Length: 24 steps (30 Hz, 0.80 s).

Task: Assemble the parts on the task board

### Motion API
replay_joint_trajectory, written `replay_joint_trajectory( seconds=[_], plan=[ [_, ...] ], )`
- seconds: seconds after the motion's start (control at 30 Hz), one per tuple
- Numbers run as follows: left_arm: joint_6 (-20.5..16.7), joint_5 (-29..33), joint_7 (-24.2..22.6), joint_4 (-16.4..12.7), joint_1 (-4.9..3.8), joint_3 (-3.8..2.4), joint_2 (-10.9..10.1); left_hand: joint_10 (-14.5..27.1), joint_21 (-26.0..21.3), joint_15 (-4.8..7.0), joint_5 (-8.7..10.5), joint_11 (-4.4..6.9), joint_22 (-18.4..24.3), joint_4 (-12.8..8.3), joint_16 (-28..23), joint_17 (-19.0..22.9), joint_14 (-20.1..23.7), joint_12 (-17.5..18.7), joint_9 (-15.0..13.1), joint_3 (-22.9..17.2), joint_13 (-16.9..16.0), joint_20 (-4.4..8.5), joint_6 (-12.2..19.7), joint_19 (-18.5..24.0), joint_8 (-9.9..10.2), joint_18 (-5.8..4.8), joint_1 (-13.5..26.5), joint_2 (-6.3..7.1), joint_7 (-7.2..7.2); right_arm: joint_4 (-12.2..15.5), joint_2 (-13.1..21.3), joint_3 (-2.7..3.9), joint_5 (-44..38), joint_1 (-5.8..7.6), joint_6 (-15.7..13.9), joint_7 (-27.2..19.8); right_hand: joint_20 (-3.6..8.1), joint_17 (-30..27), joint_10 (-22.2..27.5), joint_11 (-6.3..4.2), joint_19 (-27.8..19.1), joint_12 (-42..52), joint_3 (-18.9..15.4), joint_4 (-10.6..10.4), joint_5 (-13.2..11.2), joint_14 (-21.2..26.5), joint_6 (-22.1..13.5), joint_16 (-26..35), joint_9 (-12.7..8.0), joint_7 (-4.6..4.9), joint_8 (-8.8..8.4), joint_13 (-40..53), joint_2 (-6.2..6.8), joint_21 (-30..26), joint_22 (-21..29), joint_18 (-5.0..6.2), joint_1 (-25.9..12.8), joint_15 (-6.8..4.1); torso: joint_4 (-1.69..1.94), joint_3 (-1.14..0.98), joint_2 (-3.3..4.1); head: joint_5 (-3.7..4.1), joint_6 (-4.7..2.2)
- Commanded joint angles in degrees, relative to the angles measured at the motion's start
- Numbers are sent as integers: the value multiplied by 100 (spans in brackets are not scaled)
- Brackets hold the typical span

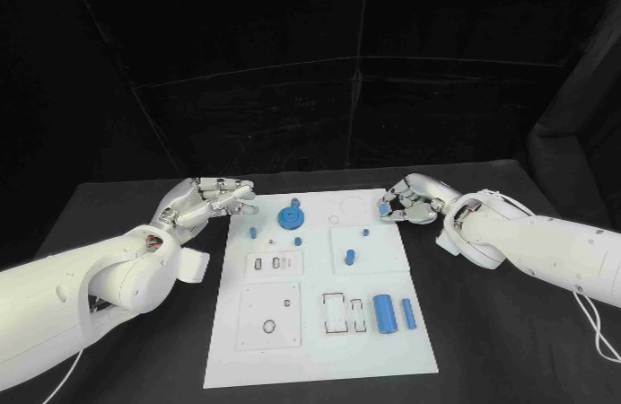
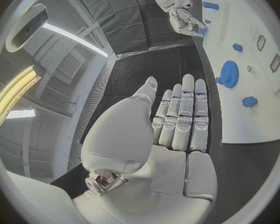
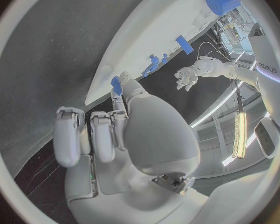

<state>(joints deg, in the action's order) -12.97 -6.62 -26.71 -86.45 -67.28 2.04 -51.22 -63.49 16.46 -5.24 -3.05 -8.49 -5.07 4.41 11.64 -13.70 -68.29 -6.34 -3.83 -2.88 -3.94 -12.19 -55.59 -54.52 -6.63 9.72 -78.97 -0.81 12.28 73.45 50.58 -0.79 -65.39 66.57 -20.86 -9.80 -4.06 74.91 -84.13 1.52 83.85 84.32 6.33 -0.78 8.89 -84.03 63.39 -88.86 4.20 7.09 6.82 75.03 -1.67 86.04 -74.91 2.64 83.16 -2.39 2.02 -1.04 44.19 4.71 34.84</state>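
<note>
I am holding my left hand (image 1: 205, 202) released, fingers extended, at the task board's (image 1: 317, 350) upper left edge. The blue gear (image 1: 292, 216), upper centre, looks rigid and light; grip its toothed rim. My right hand (image 1: 412, 202), curled, is pinching a small blue part (image 3: 116, 84).

Head view dim, dark backdrop; wrist views fisheye-warped, ceiling strip lights glaring.
</note>
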Motion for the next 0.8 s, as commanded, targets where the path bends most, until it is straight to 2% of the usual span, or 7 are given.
replay_joint_trajectory(
  seconds=[0.03,0.2,0.23,0.33,0.53,0.67,0.8],
  plan=[
    [71,11,-3,-2,-5,-4,-9,-27,-33,-25,18,-9,5,-32,-28,-5,1,20,5,9,7,3,-42,-43,21,85,-19,-53,-9,140,41,6,298,12,-583,-90,51,1312,-258,-44,200,27,57,12,100,-554,184,-35,80,-139,91,1067,-149,26,-604,-73,17,-38,-4,2,-4,-4,9],
    [65,12,2,-7,-6,-4,-27,-27,-33,-25,18,-9,5,-32,-28,-5,1,20,5,9,7,3,-42,-43,21,85,-19,-53,-9,597,165,10,346,20,-672,246,60,1300,-248,-34,203,7,93,-4,113,-551,131,-30,65,-122,58,1054,-117,28,-607,-75,-97,-36,10,23,-25,-8,26],
    [68,13,2,-2,-7,-4,-25,-27,-33,-25,18,-9,5,-32,-28,-5,1,20,5,9,7,3,-42,-43,21,85,-19,-53,-9,689,173,11,334,22,-680,332,60,1297,-246,-32,203,3,99,-4,112,-550,121,-29,61,-119,51,1050,-109,28,-607,-75,-112,-35,11,20,-25,-10,30],
    [72,26,3,32,-7,-4,-16,-27,-33,-25,18,-9,5,-32,-28,-5,1,20,5,9,7,3,-42,-43,21,85,-19,-53,-9,1004,158,13,232,35,-687,670,59,1291,-244,-27,200,-2,111,-5,108,-549,102,-26,56,-113,38,1047,-99,25,-600,-74,-140,-32,5,31,-77,-17,70],
    [74,51,-8,155,-9,-4,35,-29,-35,-25,19,-9,7,-37,-32,-7,0,23,5,6,7,3,-43,-44,23,85,-20,-54,-9,1543,-127,14,-249,55,-657,1352,57,1276,-241,-22,198,-8,123,-6,93,-546,91,-20,51,-108,29,1043,-89,22,-594,-72,-169,-29,27,73,-176,-114,157],
    [79,83,-13,240,-12,-5,92,-31,-35,-25,18,-9,8,-39,-34,-8,-1,24,4,5,7,3,-44,-45,24,85,-21,-55,-10,1679,-469,12,-708,57,-590,1650,55,1262,-236,-19,195,-17,133,-9,75,-543,89,-14,49,-105,23,1037,-73,19,-587,-71,-206,-26,54,92,-225,-191,234],
    [78,101,-20,291,-16,-5,132,-31,-35,-25,18,-9,8,-39,-34,-8,-1,24,4,5,7,3,-44,-45,24,85,-21,-55,-10,1658,-859,8,-1173,53,-435,1951,54,1249,-230,-18,194,-28,138,-8,66,-540,87,-8,47,-104,20,1029,-63,18,-584,-70,-222,-25,83,118,-249,-232,292]
  ],
)
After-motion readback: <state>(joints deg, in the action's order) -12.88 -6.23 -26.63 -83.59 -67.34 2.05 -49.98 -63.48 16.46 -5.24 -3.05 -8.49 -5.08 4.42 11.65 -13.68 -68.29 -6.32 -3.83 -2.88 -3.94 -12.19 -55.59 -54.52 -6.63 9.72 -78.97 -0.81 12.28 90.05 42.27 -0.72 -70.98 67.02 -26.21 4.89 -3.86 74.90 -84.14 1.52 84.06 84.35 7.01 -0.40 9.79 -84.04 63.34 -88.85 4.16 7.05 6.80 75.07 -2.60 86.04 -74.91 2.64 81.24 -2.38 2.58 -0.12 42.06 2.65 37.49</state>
